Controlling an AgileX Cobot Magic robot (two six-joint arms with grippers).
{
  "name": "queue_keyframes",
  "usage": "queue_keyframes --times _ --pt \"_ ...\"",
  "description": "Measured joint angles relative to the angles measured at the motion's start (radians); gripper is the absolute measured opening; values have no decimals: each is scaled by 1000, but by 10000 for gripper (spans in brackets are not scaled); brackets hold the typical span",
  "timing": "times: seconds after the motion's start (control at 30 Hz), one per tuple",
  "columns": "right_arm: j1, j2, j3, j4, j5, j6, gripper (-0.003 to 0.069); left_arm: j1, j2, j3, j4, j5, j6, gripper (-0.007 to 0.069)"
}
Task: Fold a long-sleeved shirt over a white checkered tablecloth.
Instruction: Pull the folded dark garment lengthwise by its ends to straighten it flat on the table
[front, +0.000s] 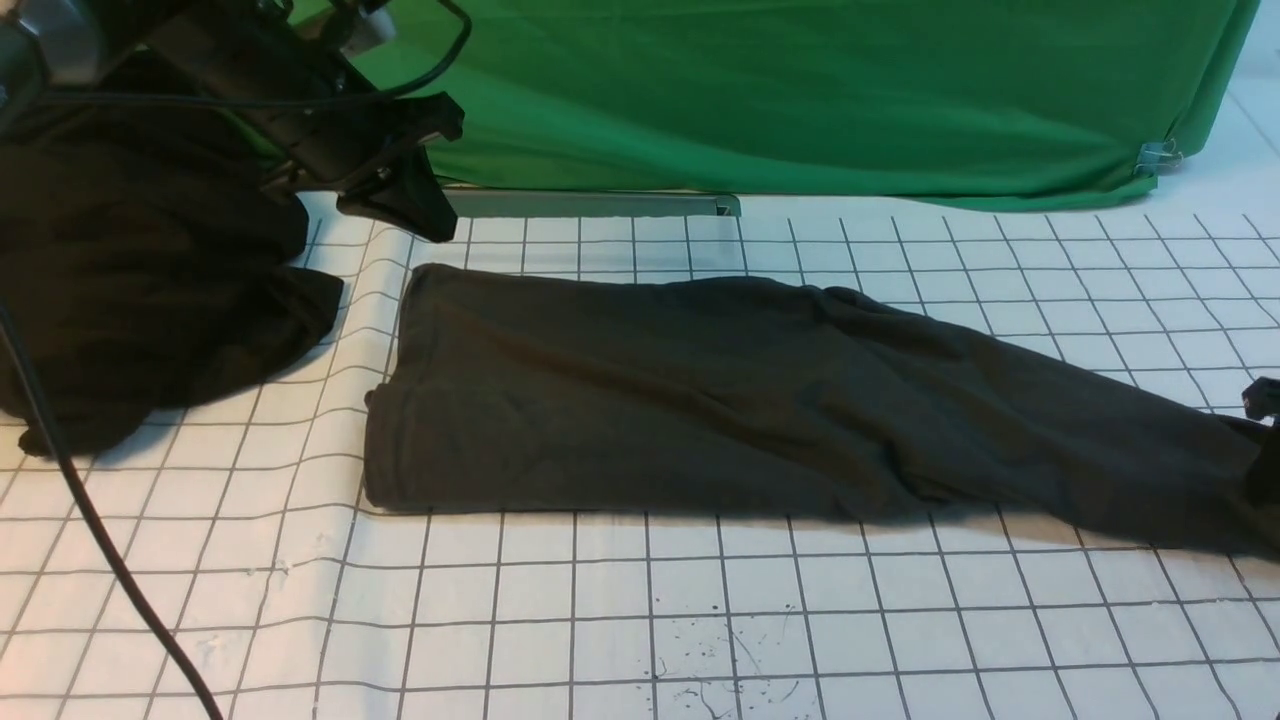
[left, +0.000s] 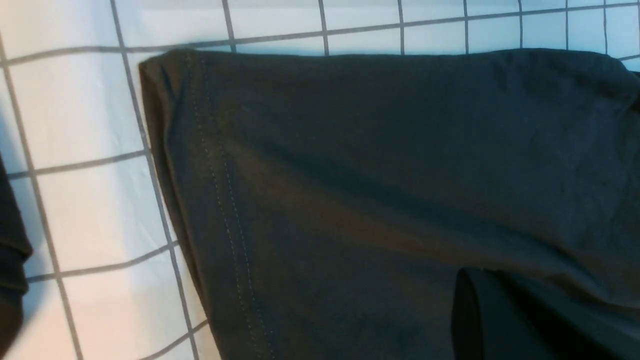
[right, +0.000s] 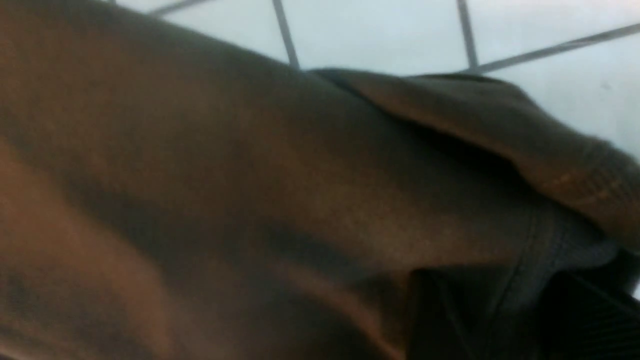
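Front view is showing the long-sleeved shirt (front: 700, 400) lying folded into a long dark band across the white checkered tablecloth (front: 640, 620). Its squared left end is sitting left of the middle of the sheet, and its narrower, creased right end is running off towards the right edge.

I am holding my left pincer (front: 425, 165) raised above the far left corner of that band, clear of the fabric. Its two black jaws are standing apart with nothing between them. In my left wrist view one dark fingertip (left: 500, 320) is hanging over the shirt near its stitched hem, and the hem's corner is lying flat on the grid lines.

My right pincer (front: 1262, 440) is barely peeking in at the right edge, right at the shirt's far end. My right wrist view is filling up with blurred charcoal fabric pressed close, so I am not able to tell whether those jaws are gripping or gaping.

A blacker heap of cloth (front: 150, 280) is slumping on the tablecloth just left of the shirt, apart from it. A green cloth (front: 800, 90) is hanging behind, and a black cable (front: 100, 540) is trailing across the near left.
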Motion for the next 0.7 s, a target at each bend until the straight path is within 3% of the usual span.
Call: queue_keyframes --times 0.3,0.4,0.53,0.63,0.7 --pt "-1 1 -3 -62 -21 -16 413 0 0 0 0 0 0 1" --pt "-1 5 -4 -67 -36 -16 406 0 0 0 0 0 0 1" --pt "-1 17 -4 -67 -52 -29 296 0 0 0 -1 0 0 1" --pt "-1 9 -4 -66 -56 -47 102 0 0 0 -3 0 0 1" --pt "-1 -6 -4 -70 -56 -52 41 0 0 0 -3 0 0 1"
